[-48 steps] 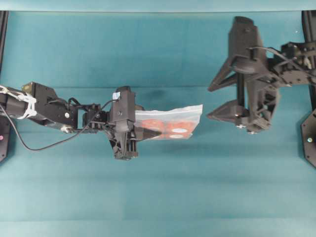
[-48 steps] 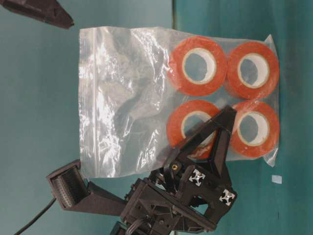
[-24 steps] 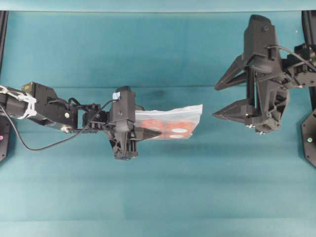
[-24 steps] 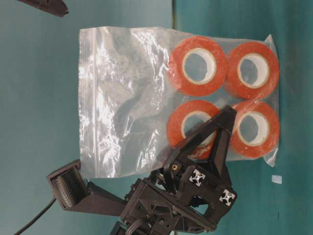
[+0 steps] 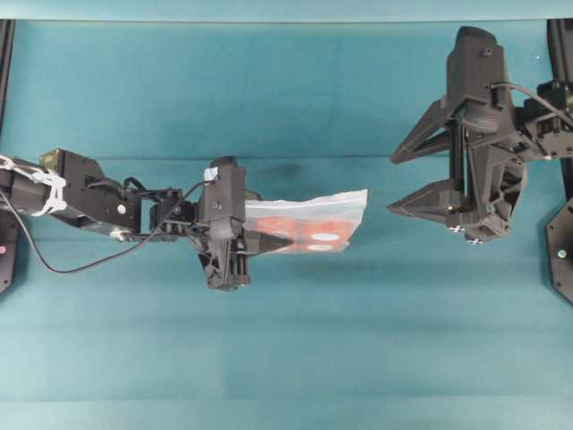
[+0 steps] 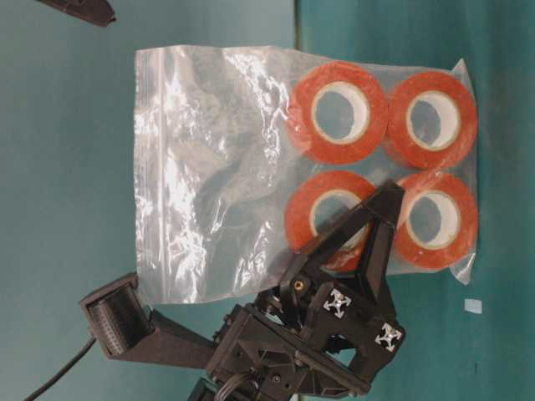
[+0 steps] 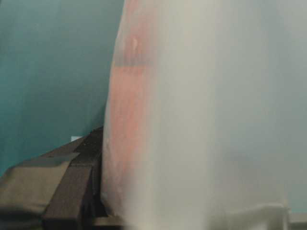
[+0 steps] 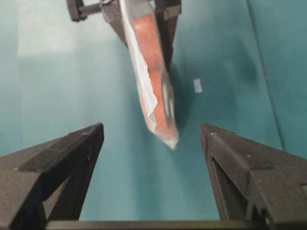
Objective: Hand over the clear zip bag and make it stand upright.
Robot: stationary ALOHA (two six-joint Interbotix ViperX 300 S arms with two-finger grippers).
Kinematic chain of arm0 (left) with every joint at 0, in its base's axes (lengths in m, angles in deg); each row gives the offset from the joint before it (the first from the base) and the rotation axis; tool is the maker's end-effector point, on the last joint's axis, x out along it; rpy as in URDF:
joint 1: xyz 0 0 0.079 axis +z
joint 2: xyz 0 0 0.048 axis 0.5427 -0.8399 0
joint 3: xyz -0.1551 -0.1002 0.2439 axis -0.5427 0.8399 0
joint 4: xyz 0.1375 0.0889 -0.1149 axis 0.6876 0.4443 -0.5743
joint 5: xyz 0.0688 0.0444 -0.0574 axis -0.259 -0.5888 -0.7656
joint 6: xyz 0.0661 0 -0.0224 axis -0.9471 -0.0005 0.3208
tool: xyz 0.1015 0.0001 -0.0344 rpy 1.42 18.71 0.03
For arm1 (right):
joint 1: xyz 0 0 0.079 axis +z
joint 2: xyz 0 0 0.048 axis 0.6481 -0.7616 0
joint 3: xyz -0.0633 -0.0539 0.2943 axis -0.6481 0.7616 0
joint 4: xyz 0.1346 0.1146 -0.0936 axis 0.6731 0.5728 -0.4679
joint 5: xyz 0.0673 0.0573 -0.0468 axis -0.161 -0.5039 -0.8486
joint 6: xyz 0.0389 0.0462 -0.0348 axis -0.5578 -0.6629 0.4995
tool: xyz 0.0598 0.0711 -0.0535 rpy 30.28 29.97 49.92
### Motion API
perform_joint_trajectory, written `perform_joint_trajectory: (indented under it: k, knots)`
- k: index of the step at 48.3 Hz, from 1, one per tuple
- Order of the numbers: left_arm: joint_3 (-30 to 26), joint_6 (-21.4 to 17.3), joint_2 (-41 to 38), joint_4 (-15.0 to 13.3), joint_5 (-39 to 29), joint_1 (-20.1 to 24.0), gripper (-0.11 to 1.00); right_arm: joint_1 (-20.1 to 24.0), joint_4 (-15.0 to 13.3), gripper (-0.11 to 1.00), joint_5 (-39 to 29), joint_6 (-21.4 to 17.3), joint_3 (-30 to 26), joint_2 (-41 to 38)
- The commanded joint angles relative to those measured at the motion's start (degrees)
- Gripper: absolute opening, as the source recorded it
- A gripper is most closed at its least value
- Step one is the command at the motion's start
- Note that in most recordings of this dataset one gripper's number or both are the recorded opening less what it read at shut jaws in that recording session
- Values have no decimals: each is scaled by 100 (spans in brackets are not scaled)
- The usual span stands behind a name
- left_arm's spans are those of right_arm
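Clear zip bag (image 5: 309, 224): 4 orange-red tape rolls (image 6: 380, 171), no legible writing. Clamped in left gripper (image 5: 253, 228) above teal table (image 5: 286, 358), unchanged. Right gripper (image 5: 401, 182): fingers wide apart, facing bag, drawn slightly back.

My left gripper (image 5: 255, 235) stays clamped, arm stretched toward the middle; my right gripper (image 5: 405, 182) hangs wide open at the far right, fingers pointing left
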Motion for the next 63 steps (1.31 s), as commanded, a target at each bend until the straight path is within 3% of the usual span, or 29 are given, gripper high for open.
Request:
perform_joint_trajectory:
  k: [1, 63]
  knots:
    - [-18, 9, 62, 0, 18, -9, 24, -9, 9, 87, 35, -53, -53, 70]
    - [-26, 18, 53, 0, -53, -26, 24, 0, 9, 87, 229, -53, 35, 70]
